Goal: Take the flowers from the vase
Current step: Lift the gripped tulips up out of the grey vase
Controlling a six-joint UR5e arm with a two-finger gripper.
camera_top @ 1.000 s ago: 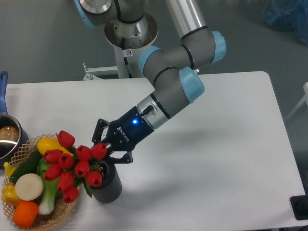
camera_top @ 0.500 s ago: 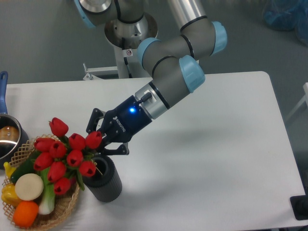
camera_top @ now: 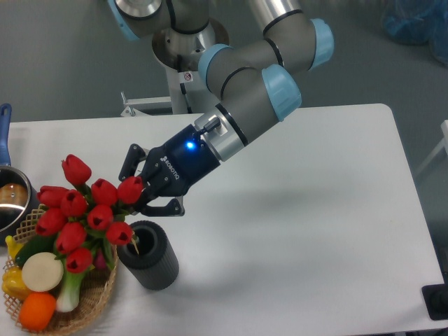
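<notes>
Gripper (camera_top: 135, 190) pinching the flowers (camera_top: 82, 213) close to the buds; 2 black fingers sit one above and one below the bunch, near the rightmost bud. Flowers are held in the air, tilted out to the left, buds over the rim of the basket (camera_top: 98, 299) and its toy vegetables. The lower end of the stems is at or just above the mouth of the vase (camera_top: 148, 254); cannot tell if it is fully clear of the rim. Vase upright on the white table (camera_top: 308, 210), just right of the basket, directly below the gripper. Blue light lit on the gripper's wrist. Steel pot (camera_top: 10, 199) with blue handle at the left edge.
</notes>
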